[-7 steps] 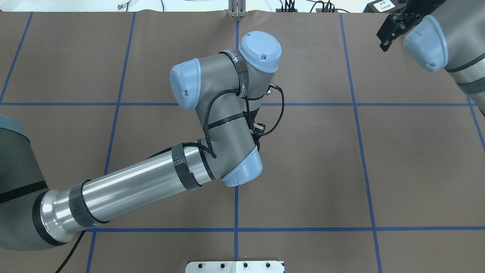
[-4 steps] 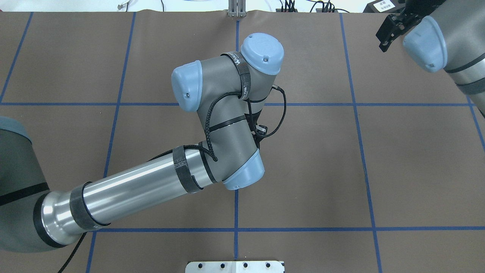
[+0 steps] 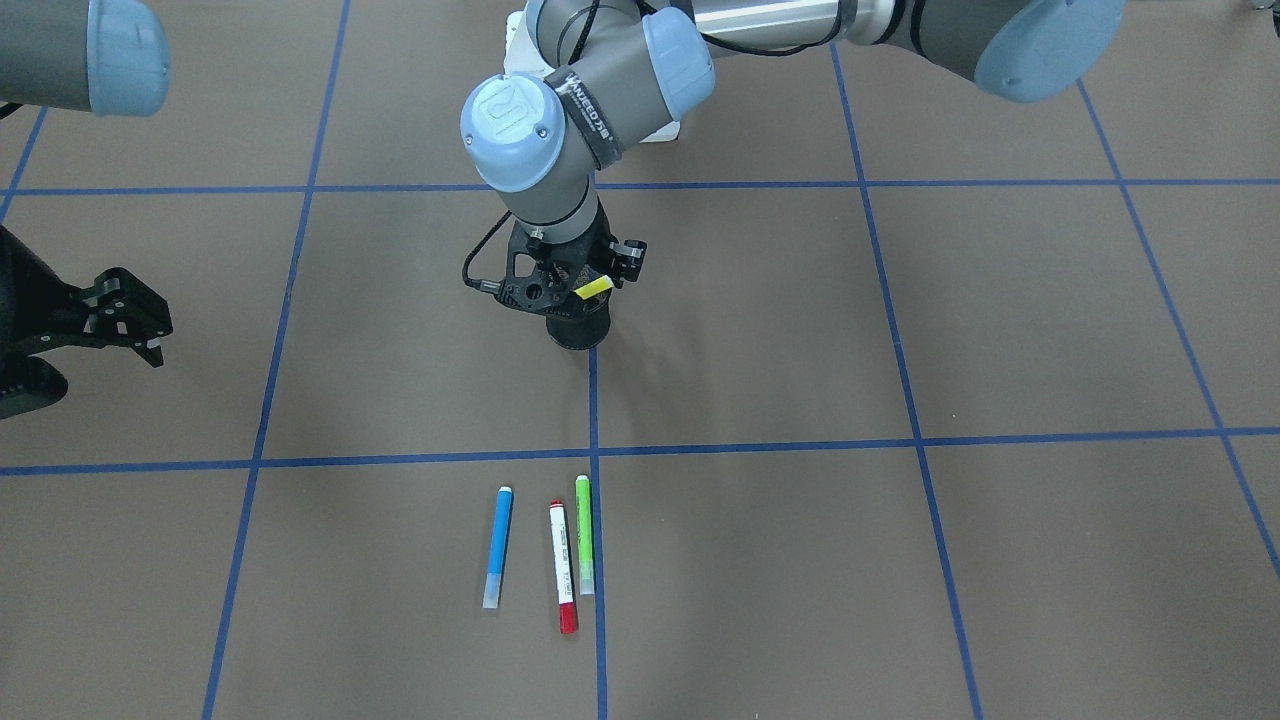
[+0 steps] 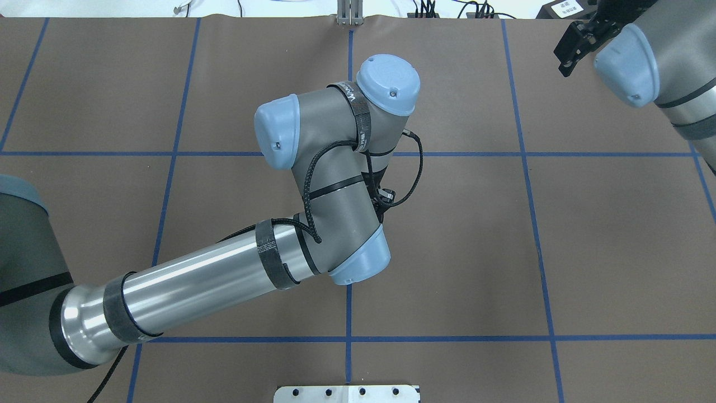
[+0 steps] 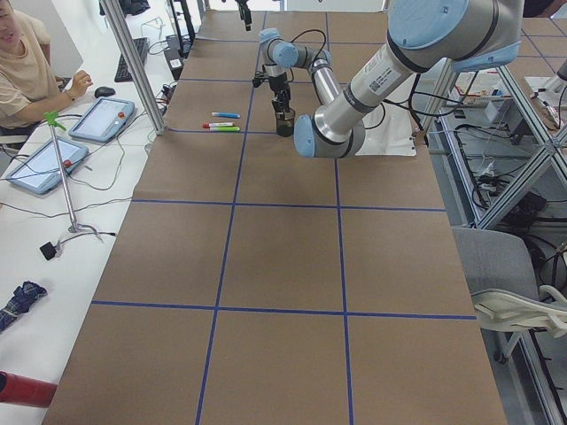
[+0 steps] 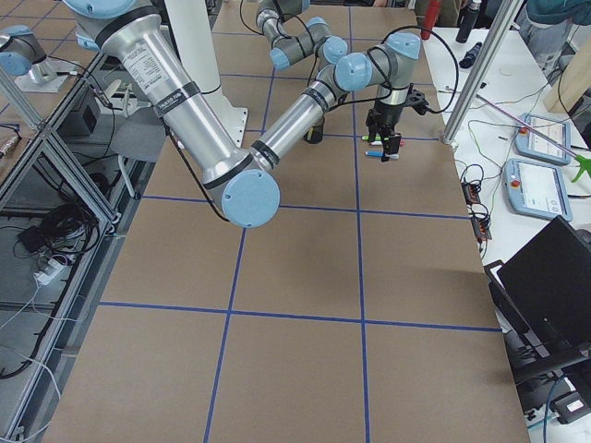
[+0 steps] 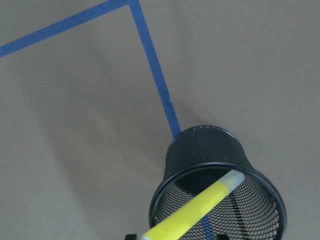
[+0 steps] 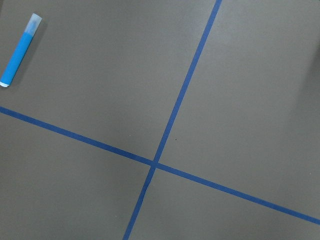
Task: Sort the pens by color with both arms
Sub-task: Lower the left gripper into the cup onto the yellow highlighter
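Nearest you: blue pen (image 3: 497, 547), white pen with red caps (image 3: 562, 567) and green pen (image 3: 584, 535) lie side by side on the table (image 3: 900, 550) | Farther: left gripper (image 3: 565, 285) is closing on the yellow pen (image 7: 192, 210), slanted in the black mesh cup (image 7: 220, 150) | right gripper (image 3: 148, 318): fingers spread, holding nothing | Overhead, the left arm (image 4: 335, 184) hides the cup from you.

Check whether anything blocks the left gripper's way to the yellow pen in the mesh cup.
Nothing visible does. The left gripper is closing on the yellow pen tilted in the open mouth of the black mesh cup, and no other pen shows inside.
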Robot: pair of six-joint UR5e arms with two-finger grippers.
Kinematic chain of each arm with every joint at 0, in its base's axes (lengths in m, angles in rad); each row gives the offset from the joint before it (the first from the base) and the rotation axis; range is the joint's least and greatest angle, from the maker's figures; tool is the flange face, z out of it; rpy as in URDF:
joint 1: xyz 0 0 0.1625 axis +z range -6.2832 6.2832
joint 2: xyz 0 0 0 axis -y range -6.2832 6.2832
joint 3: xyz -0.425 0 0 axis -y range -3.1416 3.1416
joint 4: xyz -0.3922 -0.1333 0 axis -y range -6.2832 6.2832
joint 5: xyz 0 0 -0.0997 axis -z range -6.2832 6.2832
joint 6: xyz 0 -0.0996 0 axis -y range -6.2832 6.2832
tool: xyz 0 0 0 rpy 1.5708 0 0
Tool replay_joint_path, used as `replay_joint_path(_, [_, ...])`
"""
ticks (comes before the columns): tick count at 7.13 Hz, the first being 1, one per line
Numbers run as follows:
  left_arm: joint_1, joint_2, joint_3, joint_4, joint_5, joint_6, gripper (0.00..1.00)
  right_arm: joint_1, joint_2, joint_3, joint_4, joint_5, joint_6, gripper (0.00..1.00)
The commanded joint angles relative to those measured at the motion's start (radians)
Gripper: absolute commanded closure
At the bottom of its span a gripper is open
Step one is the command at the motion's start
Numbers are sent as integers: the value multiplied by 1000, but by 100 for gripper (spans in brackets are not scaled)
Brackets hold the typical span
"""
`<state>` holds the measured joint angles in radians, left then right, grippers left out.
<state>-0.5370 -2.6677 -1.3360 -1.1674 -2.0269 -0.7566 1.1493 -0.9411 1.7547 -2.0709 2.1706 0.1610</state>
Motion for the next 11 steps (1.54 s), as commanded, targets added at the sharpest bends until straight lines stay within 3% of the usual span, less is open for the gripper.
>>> replay_joint_path(1, [2,2,0,0,1,0,42,0,1,-1,0,0,0,0])
replay_joint_path(7, [2,-1,0,3,-1,0,66,0,2,-3,0,0,2,0])
replay_joint_path(11, [2,-3,-20,3,-3,0,69,0,2,-4,0,0,2,0])
